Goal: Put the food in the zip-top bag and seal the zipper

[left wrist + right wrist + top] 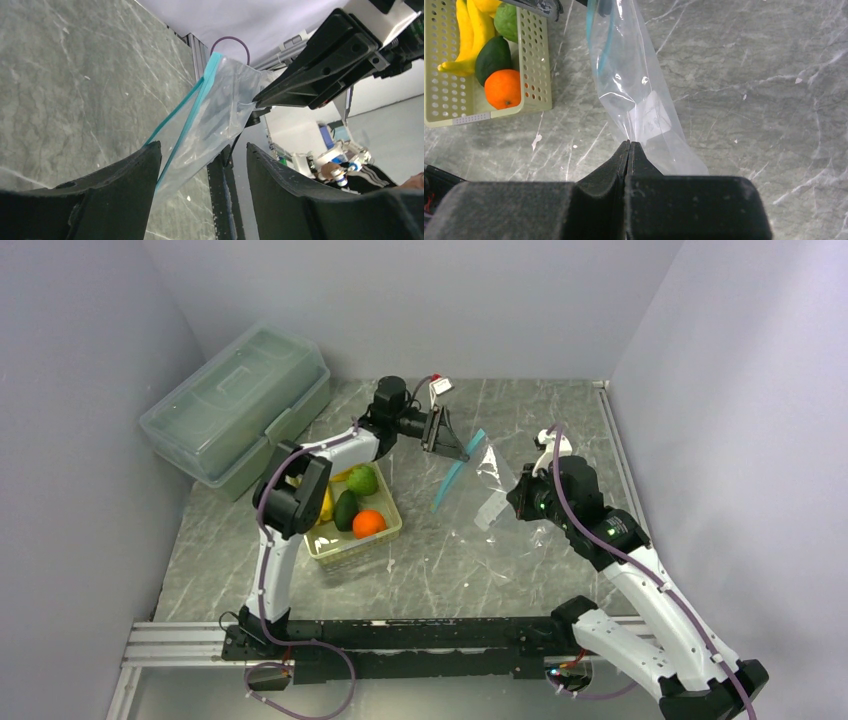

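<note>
Translucent grey-green plastic makes up the lidded storage box at far left, rigid and boxy. Next comes the pale perforated plastic basket, holding the food: yellow banana-like pieces, a light green round one, a dark green avocado shape and a round orange. All look smooth, firm and probably light.

The left pincer stands open, its black jaws either side of the teal-blue zipper. This runs along the mouth of the crinkly clear zip-top bag, held up over the grey marbled surface. The bag's film looks limp and slippery, so the stiffer zipper edge seems the surest hold. The right pincer is clamped tight on the bag's lower film.
</note>
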Tool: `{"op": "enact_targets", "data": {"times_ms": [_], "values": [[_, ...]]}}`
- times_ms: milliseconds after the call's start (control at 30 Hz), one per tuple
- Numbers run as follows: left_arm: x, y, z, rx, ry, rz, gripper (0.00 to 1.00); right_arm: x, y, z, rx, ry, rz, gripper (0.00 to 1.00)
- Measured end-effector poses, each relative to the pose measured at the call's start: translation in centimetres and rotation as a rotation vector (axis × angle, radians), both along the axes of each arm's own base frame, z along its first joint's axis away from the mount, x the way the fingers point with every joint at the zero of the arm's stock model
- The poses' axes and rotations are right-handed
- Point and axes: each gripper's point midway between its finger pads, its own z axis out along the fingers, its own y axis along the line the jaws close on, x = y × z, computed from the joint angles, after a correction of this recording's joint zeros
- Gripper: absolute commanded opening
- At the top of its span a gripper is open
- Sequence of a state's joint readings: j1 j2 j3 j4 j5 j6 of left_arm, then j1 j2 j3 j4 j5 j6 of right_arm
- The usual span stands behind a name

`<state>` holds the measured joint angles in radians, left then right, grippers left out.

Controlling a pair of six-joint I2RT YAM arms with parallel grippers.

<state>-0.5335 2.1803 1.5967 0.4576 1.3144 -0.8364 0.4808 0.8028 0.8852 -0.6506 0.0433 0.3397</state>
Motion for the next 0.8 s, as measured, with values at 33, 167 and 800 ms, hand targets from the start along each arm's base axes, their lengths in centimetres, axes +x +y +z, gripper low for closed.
{"op": "enact_targets", "data": {"times_ms": [33,167,800], "values": [[-0.1,0.0,0.2,-0.013,-0.006,-0.01,0.65,0.0,0.0,0.0,0.0,0.0,0.0,0.0],[-0.4,0.0,0.3,-0.04,0.013,-0.048,0.53,0.0,0.0,0.0,-0.001,0.001,-0.001,0.0],[-1.9,0.9,-1.9,-0.019,0.08,-0.106,0.0,0.3,-0.3,-0.4,-0.018,0.008,-0.024,0.0]]}}
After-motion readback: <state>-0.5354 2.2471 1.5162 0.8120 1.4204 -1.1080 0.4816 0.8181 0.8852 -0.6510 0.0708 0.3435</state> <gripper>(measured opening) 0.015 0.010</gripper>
